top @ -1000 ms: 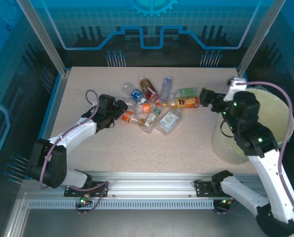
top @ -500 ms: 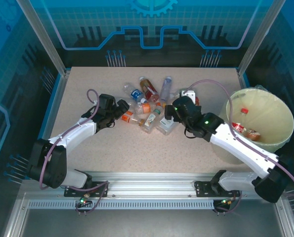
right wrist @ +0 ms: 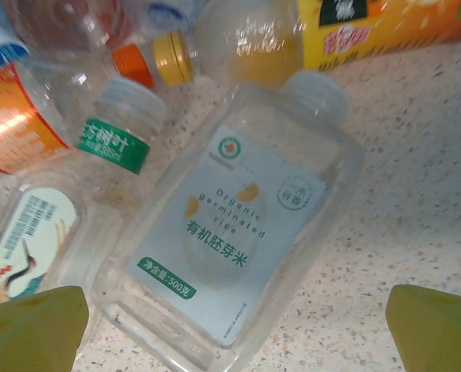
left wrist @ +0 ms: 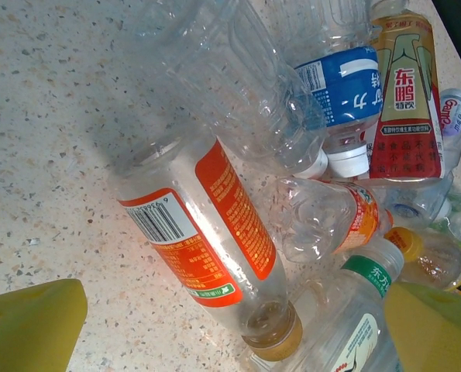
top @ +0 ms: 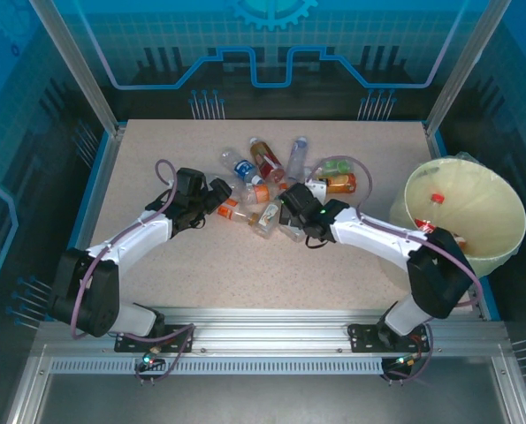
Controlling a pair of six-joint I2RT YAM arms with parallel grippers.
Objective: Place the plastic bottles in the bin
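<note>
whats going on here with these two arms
Two robot arms are clearing a pile of plastic bottles off a speckled table into the pale yellow-green bin, which already holds a red-capped bottle. The right gripper is open over a flat clear bottle with a white label. The left gripper is open over an orange-labelled bottle. Neither grips anything yet.

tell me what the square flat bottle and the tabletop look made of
The flat bottle: clear glossy plastic, probably; the speckles show through its walls. The tabletop: matte beige with dark flecks, stone-look laminate or composite, unclear which.
</note>
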